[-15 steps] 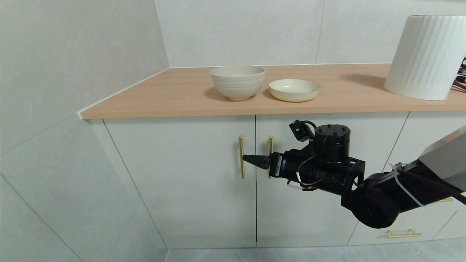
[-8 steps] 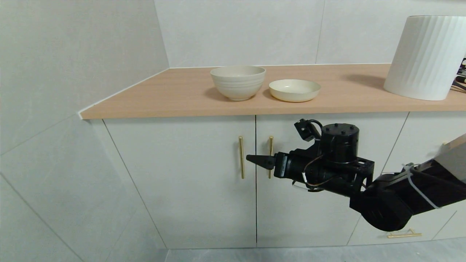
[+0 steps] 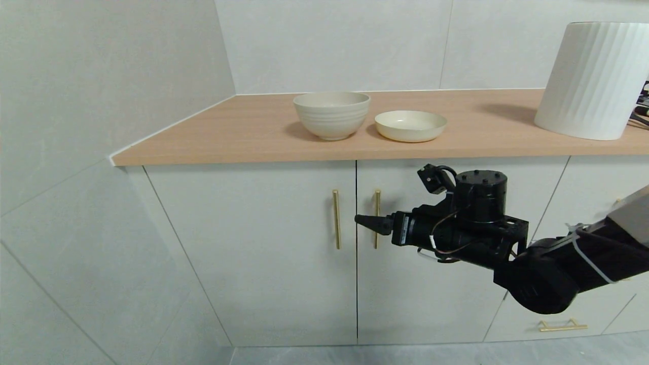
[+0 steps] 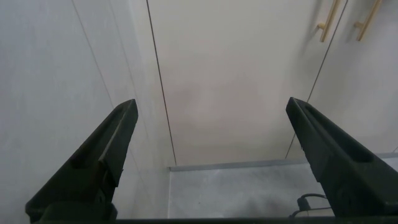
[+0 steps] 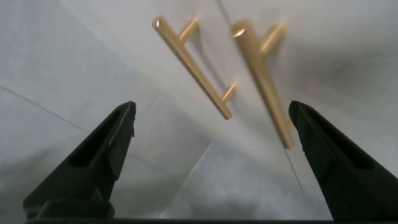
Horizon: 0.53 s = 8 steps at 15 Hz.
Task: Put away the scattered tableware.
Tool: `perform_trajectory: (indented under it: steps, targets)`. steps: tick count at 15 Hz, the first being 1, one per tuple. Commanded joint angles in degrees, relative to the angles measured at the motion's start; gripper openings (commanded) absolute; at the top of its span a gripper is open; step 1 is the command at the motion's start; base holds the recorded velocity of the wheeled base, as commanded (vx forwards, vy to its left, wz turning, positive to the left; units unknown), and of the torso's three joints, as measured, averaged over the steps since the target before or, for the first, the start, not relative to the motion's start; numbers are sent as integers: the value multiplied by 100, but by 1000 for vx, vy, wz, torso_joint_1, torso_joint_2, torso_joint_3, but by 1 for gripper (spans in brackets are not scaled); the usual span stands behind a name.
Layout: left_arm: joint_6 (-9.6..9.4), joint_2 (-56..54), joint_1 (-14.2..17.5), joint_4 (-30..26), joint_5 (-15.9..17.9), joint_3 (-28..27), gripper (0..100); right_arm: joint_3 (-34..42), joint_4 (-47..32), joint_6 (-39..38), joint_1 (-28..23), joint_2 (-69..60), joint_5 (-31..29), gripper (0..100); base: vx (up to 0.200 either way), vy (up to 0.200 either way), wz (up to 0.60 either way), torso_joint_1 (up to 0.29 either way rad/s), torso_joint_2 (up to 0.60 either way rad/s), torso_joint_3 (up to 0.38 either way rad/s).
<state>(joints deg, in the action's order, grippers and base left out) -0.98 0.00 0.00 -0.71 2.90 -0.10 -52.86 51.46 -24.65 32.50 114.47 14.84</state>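
Ribbed cream bowl [image 3: 331, 114], shallow cream plate [image 3: 410, 124] beside it, left gripper [image 4: 211, 104] and right gripper [image 5: 211, 107] fingers apart

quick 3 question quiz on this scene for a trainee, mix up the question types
1. True or false: the right gripper is shut on a gold door handle.
2. The ribbed bowl and the shallow dish on the wooden countertop are: A. stacked, B. side by side and apart, C. upside down.
3. Fill in: the two cabinet doors under the countertop are both ____.

Key
1. False: the gripper is open and holds nothing, in front of the handles.
2. B.
3. Closed.
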Motion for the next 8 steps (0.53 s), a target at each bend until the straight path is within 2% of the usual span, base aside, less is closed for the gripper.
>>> perform_trajectory:
  steps: [1, 3, 8]
  targets:
    - [1, 0, 0, 0, 0, 1, 100, -58, 110, -5, 2, 330, 2, 100, 0, 0, 0, 0, 0, 0]
    - [1, 0, 0, 0, 0, 1, 100, -146, 435, -5, 11, 568, -25, 100, 0, 0, 0, 0, 0, 0]
    - [1, 0, 0, 0, 0, 1, 100, -286, 497, -49, 116, 735, -7, 100, 0, 0, 0, 0, 0, 0]
